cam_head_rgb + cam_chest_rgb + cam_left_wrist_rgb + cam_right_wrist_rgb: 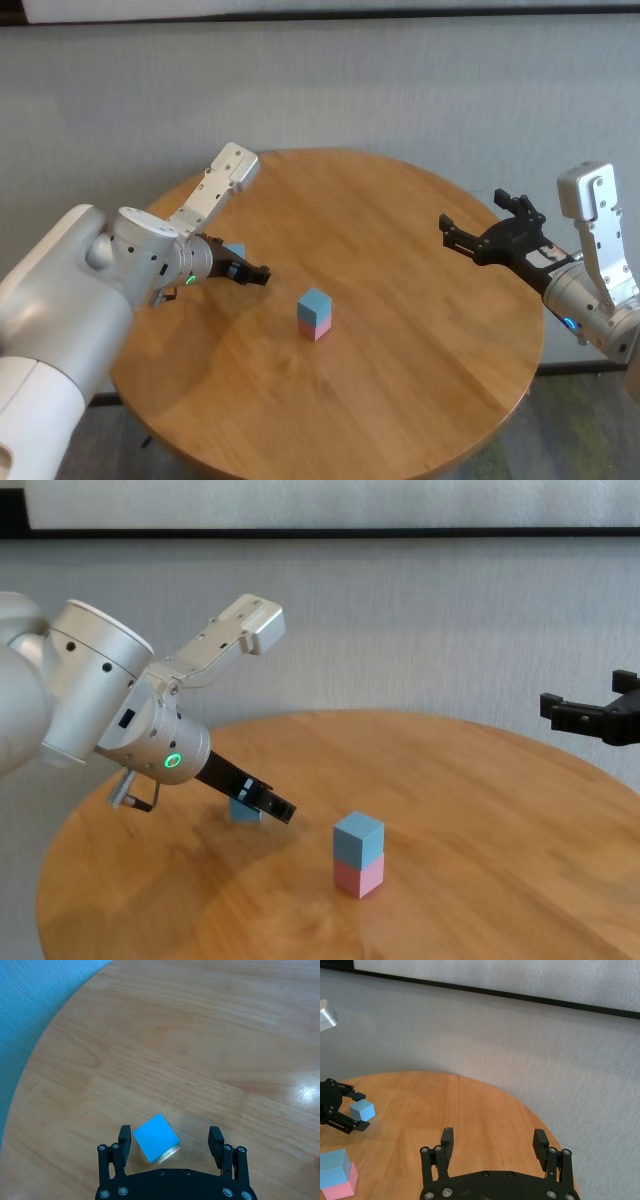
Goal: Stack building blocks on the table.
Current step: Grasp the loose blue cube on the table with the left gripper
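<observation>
On the round table (400, 380) of honey-brown wood planks, a matte blue cube (315, 300) sits on a pink cube (316, 326), the left gripper (170, 1142) stands spread around another blue cube (156, 1136), and the right gripper (478, 228) hangs open.

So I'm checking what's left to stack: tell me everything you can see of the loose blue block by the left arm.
The loose blue block is a small plain matte cube, light blue, with no marks showing. It rests flat on the table, apart from the blue-on-pink stack. It sits between the open fingers of the left tool, turned at an angle to them and nearer one finger. Whether that finger touches it cannot be told. It is not lifted.
</observation>
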`<state>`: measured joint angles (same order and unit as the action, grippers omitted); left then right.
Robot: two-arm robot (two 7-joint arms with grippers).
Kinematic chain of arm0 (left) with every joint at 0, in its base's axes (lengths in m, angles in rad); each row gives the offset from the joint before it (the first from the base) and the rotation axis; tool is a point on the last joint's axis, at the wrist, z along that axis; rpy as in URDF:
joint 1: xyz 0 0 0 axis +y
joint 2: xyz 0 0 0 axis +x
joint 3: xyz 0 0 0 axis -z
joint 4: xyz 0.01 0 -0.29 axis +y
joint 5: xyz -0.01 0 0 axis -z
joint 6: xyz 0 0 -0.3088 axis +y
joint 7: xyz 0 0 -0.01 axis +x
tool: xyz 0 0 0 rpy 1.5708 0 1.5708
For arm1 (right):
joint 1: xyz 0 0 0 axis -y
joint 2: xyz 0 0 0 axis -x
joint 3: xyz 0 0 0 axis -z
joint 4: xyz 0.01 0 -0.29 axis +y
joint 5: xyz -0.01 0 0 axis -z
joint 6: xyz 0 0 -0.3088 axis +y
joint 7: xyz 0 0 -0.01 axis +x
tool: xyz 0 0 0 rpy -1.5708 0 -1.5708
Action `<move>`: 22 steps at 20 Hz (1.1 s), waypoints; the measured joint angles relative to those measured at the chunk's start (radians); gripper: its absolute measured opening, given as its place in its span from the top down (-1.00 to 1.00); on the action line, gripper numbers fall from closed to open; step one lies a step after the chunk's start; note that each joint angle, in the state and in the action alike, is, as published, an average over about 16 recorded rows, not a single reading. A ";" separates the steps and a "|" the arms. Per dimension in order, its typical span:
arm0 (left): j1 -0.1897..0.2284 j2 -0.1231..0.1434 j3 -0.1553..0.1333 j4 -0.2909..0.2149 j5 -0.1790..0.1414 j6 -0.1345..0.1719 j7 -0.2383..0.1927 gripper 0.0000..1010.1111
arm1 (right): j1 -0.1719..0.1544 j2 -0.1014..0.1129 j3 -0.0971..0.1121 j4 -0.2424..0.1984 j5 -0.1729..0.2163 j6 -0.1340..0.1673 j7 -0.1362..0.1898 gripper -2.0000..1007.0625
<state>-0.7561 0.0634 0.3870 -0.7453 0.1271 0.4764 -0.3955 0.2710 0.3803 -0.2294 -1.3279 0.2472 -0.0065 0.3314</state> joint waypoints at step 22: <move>0.006 0.005 0.006 -0.014 -0.001 0.003 0.001 -0.05 | 0.000 0.000 0.000 0.000 0.000 0.000 0.000 -0.99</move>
<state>-0.7504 0.0686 0.3925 -0.7592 0.1265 0.4798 -0.3949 0.2710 0.3803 -0.2294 -1.3279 0.2472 -0.0065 0.3314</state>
